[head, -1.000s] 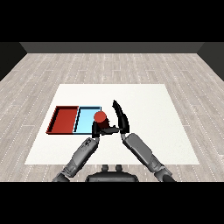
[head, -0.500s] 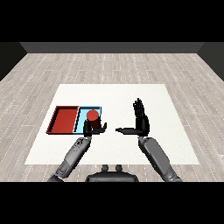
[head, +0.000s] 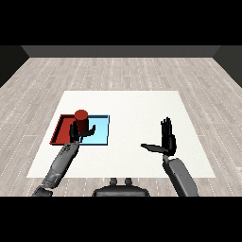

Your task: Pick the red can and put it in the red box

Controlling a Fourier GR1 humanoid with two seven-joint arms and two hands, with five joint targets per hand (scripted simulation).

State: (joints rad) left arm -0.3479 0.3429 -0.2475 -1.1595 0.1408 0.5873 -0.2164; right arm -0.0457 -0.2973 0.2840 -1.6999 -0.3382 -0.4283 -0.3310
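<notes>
The red can [head: 82, 121] stands upright in my left hand [head: 77, 132], whose fingers curl round its lower part. It is held over the seam between the red tray [head: 60, 129] and the light blue tray [head: 100, 128], at the left of the table. Whether it touches a tray I cannot tell. My right hand [head: 166, 141] is far off at the right, open, fingers straight up and thumb stretched to the left, holding nothing.
The two trays lie side by side on the white table [head: 127, 108], red at the left, blue at the right. Bare table top stretches between the trays and my right hand.
My left hand has carried the can leftward, from over the blue tray toward the red one. My right hand has drawn away to the right and back, staying open.
</notes>
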